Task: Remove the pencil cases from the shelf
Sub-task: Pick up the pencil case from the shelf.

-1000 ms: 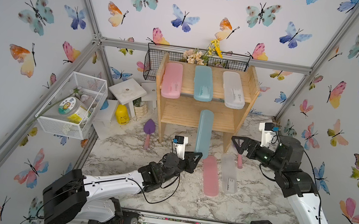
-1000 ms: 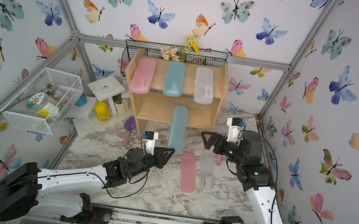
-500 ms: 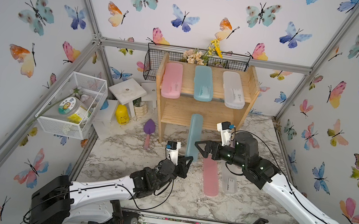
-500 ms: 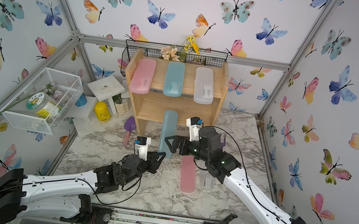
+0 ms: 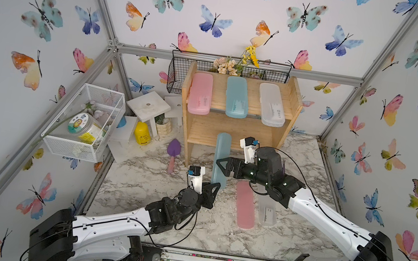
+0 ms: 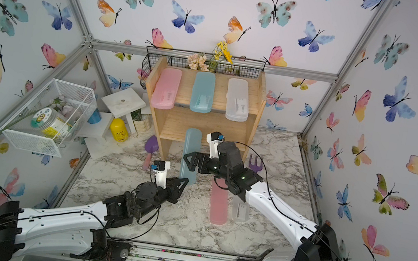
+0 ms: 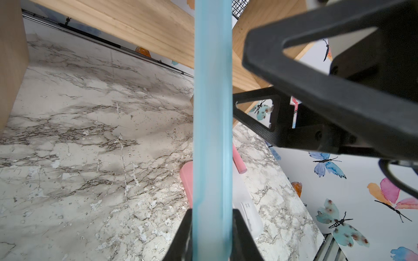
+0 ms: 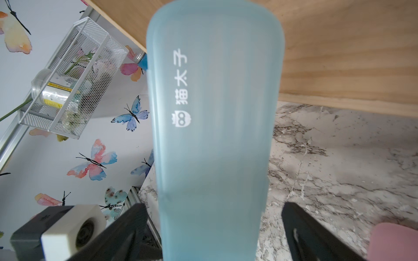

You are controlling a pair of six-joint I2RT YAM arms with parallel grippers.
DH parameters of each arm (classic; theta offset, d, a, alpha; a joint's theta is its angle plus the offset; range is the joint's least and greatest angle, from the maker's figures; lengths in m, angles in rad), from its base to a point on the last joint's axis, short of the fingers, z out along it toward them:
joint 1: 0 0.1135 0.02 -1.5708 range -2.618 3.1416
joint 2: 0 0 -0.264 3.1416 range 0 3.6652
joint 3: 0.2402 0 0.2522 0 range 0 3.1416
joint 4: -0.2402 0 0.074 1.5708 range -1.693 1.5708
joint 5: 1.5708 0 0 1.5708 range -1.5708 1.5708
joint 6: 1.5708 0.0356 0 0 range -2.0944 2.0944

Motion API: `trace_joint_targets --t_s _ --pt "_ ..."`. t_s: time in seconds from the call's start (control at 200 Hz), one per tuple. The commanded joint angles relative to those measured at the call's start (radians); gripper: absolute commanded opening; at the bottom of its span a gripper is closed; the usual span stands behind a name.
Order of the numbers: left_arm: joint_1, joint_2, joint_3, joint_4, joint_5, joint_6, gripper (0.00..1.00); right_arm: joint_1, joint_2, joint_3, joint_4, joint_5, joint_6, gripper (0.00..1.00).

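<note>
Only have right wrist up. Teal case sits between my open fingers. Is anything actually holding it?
Observer: Yes. The left gripper is shut on the near end of the teal case.
Operator: Far end off the rack?
Observer: Can't tell. In both top views it overlaps the front edge of the lower tier of the shelf, and whether it touches doesn't show.
Operator: What's up top?
Observer: Three on the top tier: a pink case, a second teal case, a frosted white case.
</note>
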Motion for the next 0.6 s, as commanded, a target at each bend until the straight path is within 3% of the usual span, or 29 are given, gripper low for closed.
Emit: trace_joint_targets --t_s 0.0,0.34,0.521,0.596 --pt "-0.006 -0.024 -0.006 0.015 -0.033 0.002 0.18 0.011 0.032 0.032 0.039 0.001 -0.008 0.99" --pt "-0.005 -0.043 -0.016 0.010 -0.037 0.004 0.18 0.019 0.084 0.050 0.043 -0.006 -0.013 0.97" --pt "-0.005 -0.051 -0.019 0.004 -0.041 0.004 0.20 0.019 0.096 0.056 0.037 -0.018 -0.016 0.76" --pt "-0.005 -0.053 -0.018 -0.003 -0.043 0.004 0.30 0.019 0.095 0.053 0.037 -0.017 -0.016 0.72"
